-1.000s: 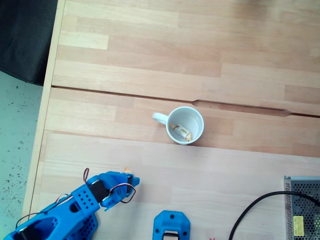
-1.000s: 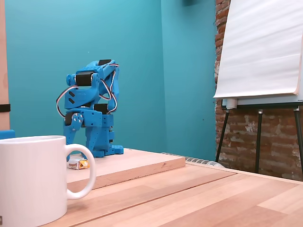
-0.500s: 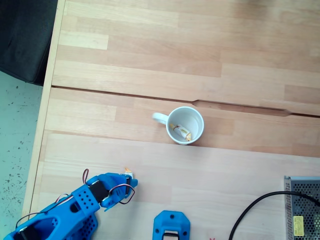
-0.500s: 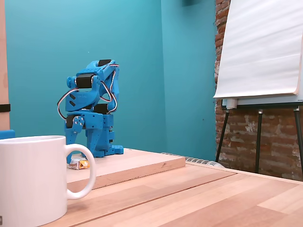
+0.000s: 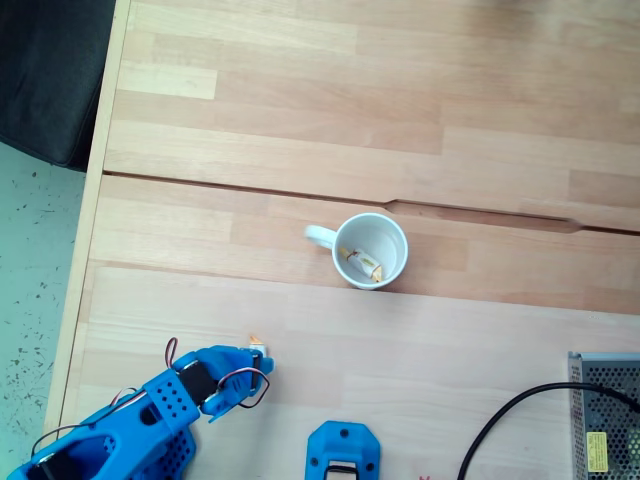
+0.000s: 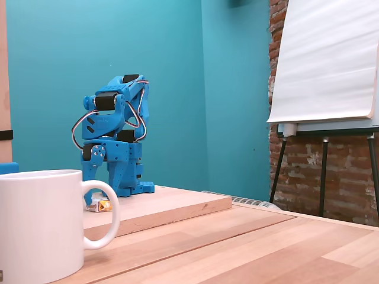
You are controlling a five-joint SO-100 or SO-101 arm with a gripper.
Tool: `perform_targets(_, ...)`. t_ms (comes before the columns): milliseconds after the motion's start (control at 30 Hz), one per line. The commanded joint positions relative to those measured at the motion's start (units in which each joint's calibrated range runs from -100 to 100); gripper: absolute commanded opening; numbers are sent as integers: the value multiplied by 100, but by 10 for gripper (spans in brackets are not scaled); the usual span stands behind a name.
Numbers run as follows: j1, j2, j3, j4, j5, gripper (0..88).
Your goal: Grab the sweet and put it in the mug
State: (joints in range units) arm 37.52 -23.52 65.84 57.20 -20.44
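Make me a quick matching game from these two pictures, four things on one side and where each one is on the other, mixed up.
Things:
1. mug
2. sweet with orange ends
3. cable
4. flip chart

Places:
A. on the table by the blue arm's hand
B. in front of the brick wall
C. middle of the table, a sweet inside
D. beside the metal box with the mesh top

Pairs: 1-C, 2-A, 3-D, 4-B

Top-down fixed view: arm (image 5: 150, 420) cut off at bottom-left edge, claw (image 5: 255, 352) tips hidden under its own body, open or closed unreadable. Sweet (image 5: 257, 342) there is just an orange speck. Side fixed view: mug (image 6: 41, 225) cropped left and bottom; its handle covers part of sweet (image 6: 99, 206).
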Motion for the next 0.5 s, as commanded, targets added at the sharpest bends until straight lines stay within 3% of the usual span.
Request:
perform_targets(0, -19, -6, -37, -59, 0, 67)
perform_targets(100, -19, -14, -37, -59, 0, 0)
perform_targets(467, -12, -100, -37, -10, 0, 0)
